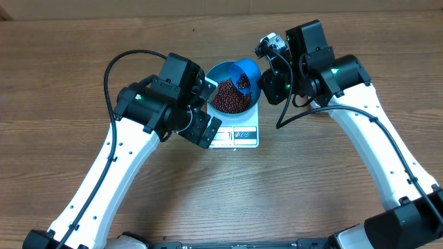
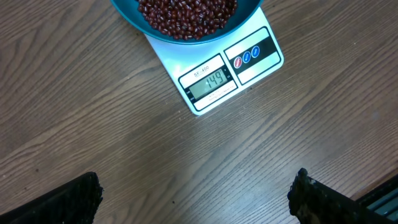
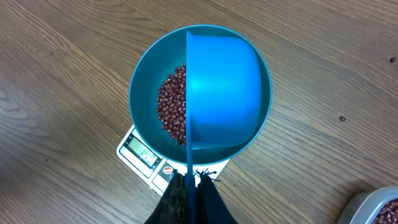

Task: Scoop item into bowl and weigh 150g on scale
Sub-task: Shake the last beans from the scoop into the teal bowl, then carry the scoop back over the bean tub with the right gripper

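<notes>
While right gripper (image 3: 189,183) clamps scoop (image 3: 221,87) over bowl (image 3: 140,81), left gripper (image 2: 196,202) gaping, empty, scale (image 2: 211,81) reads just under target: few beans (image 3: 171,109) left to add.

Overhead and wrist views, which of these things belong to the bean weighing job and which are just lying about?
In the job: beans, blue bowl, scale, blue scoop in the shut right gripper, tub of beans.
Lying about: no loose objects that I can see; the left gripper hangs open, empty, by the scale.
</notes>
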Controlling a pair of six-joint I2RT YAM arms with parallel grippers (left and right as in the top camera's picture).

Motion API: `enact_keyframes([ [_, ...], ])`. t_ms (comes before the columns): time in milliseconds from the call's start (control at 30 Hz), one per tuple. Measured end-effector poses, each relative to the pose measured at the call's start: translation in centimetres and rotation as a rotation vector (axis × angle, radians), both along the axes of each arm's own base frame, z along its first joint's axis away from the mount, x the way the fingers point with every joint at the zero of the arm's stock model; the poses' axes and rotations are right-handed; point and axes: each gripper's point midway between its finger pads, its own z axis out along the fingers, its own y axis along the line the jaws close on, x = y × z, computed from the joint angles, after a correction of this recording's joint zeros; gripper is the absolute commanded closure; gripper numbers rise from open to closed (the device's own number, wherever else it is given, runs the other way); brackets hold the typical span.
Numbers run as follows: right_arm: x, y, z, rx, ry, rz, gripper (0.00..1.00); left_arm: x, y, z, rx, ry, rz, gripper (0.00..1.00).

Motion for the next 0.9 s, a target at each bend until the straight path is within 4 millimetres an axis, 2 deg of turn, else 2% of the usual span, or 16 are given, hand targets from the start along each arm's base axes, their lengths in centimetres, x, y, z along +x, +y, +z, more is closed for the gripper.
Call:
enact_keyframes([
  [300, 0.0, 0.0, 0.0, 0.013, 0.011, -0.021, 0.96, 0.0, 0.0, 0.0, 0.000, 0.000, 0.000, 0.01],
  [533, -0.4, 0.5, 0.3, 0.095, 0.064, -0.040, 0.96, 0.0, 0.0, 0.0, 0.000, 0.000, 0.000, 0.00],
  [733, 0.4, -1.8, 0.8, 0.196, 0.132, -0.134, 0.96, 0.0, 0.0, 0.0, 0.000, 0.000, 0.000, 0.00],
  [900, 1.0, -4.7, 1.3, 0.325, 0.225, -0.267, 0.96, 0.0, 0.0, 0.0, 0.000, 0.000, 0.000, 0.01],
])
